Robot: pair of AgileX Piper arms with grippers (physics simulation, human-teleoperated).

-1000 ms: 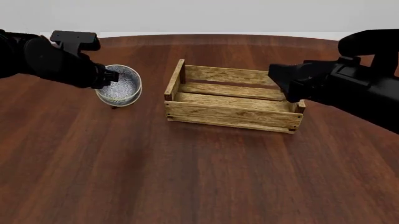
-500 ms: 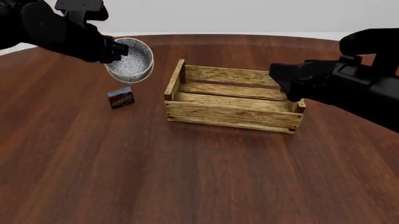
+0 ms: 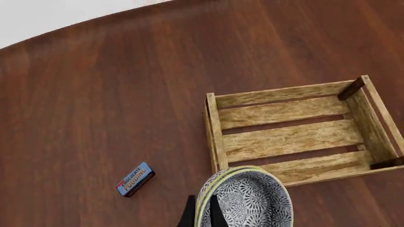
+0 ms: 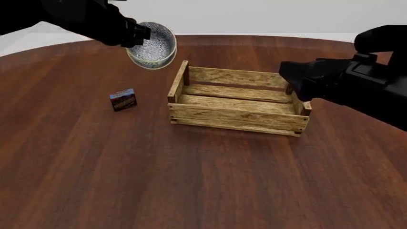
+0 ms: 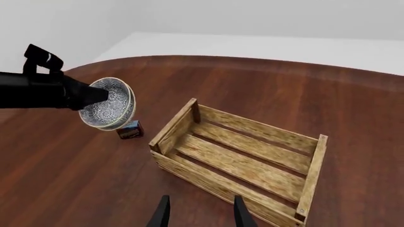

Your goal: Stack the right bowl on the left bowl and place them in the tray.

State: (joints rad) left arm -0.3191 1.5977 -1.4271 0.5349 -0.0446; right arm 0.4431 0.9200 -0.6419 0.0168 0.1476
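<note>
- Lifted higher since a second ago, the stacked bowls (image 4: pixel 152 49) now hang upper left, nearer the tray (image 4: pixel 237 119).
- Left gripper (image 4: pixel 135 34) pinches only their rim (a tilt could spill them); right gripper (image 5: pixel 198 213) idles apart.

Both arms are matte black with no visible markings, cables or screws. The left arm (image 4: pixel 70 16) reads as a thick rounded limb tapering to a narrow black gripper (image 4: pixel 141 32); from the right wrist view it carries a small angular bracket on top. The right arm (image 4: pixel 356 88) is bulkier, built of blocky, faceted housings. The right gripper (image 5: pixel 200 213) has two thin, flat black fingers (image 5: pixel 162 213) with straight edges.
</note>
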